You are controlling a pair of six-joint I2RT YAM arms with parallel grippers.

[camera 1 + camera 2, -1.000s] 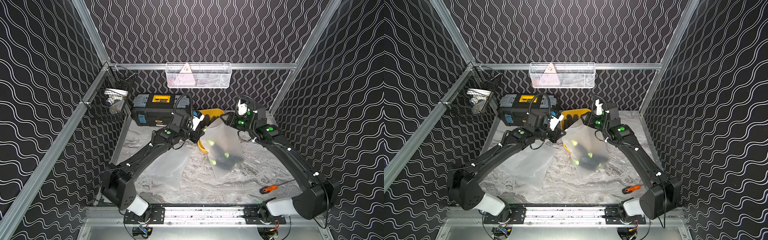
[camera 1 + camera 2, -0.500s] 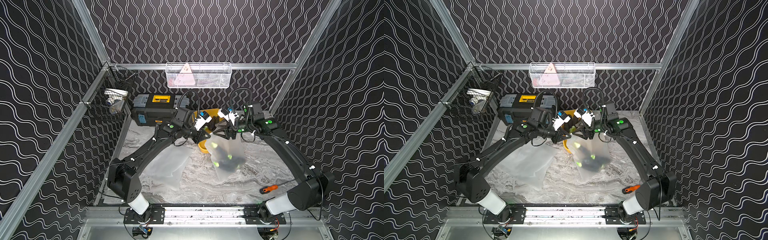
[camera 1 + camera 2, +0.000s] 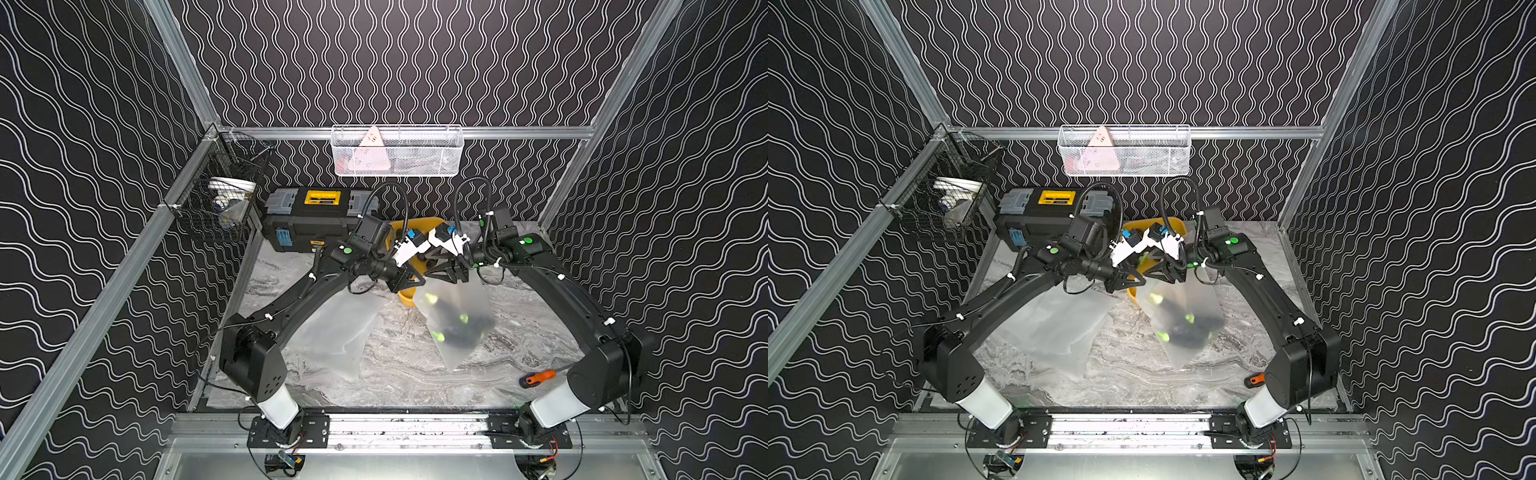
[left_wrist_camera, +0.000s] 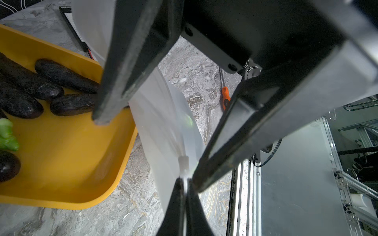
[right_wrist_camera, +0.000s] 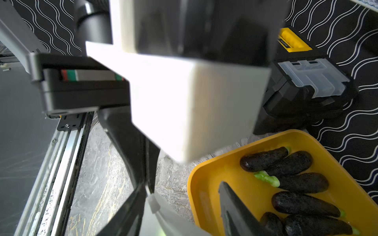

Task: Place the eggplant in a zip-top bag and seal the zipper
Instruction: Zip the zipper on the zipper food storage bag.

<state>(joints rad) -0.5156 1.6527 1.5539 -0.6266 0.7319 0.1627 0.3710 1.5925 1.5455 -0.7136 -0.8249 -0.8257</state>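
The frosted bag is held up over the table by its top edge, which is pinched in the closed left gripper just beside the white slider. Eggplant, dark with green stems, is seen through the bag's lower half. The right gripper is spread apart at the same edge and nothing is clamped in it: one finger is set by the slider, the other is hung over the yellow tray, where loose eggplants are kept. From above, the bag's mouth is hidden by both wrists. A second bag is laid flat under the left arm; a screwdriver is left near the right arm's base.
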